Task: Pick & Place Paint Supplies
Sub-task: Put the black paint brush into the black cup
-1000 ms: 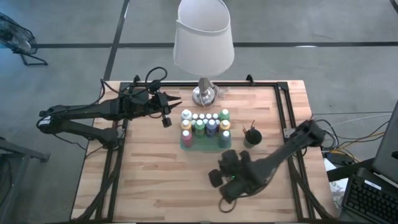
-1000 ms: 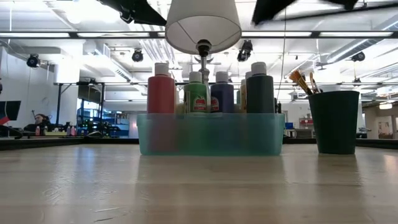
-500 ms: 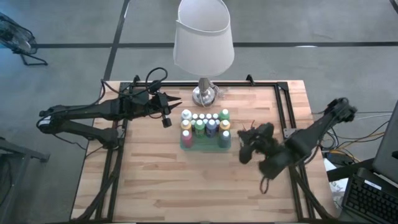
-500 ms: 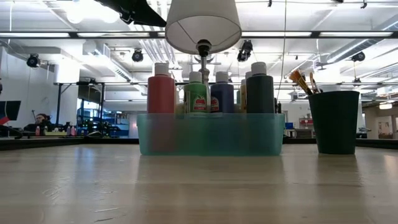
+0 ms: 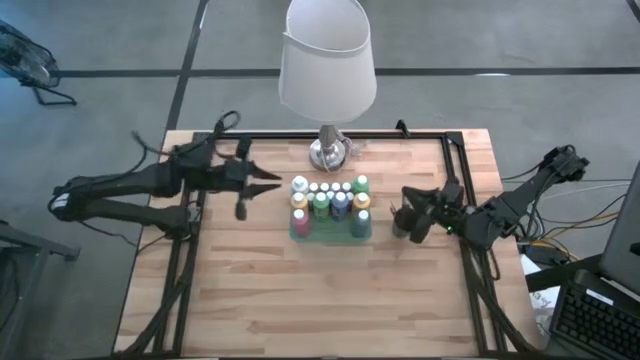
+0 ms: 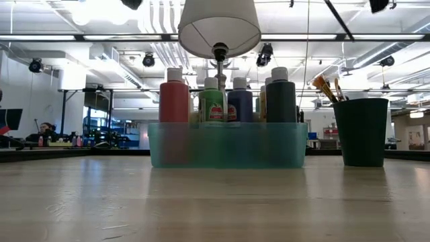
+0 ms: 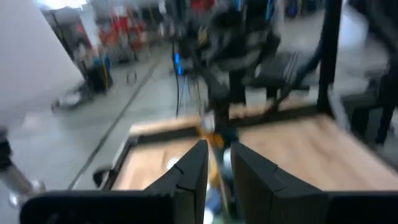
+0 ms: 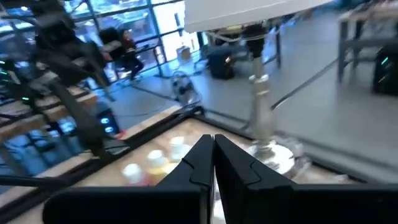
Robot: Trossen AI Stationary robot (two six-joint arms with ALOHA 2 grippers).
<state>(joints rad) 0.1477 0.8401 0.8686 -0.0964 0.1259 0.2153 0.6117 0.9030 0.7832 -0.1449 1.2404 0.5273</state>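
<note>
Several white-capped paint bottles (image 5: 330, 198) stand upright in a teal tray (image 6: 228, 144) at the table's middle. Thin paintbrushes (image 6: 326, 87) stick up out of a dark cup (image 6: 363, 131) to the tray's right. My left gripper (image 5: 272, 180) hangs left of the tray, pointing level at it, its fingers (image 7: 193, 171) a little apart with nothing between them. My right gripper (image 5: 405, 208) is raised over the cup (image 5: 400, 228), shut and bare, pointing level toward the tray; its fingertips (image 8: 213, 149) meet.
A white-shaded lamp (image 5: 328, 60) stands on its silver base (image 5: 328, 152) just behind the tray, and the shade overhangs the far edge. A black frame (image 5: 455, 170) runs along the table's far and right edges. Bare wood (image 5: 300, 290) lies in front of the tray.
My right gripper has swung from the table's near middle toward the right and far side, rising and turning level, and now hangs over the cup. My left gripper has drawn back slightly toward the left edge and turned. Tray, bottles, cup and brushes have stayed put.
</note>
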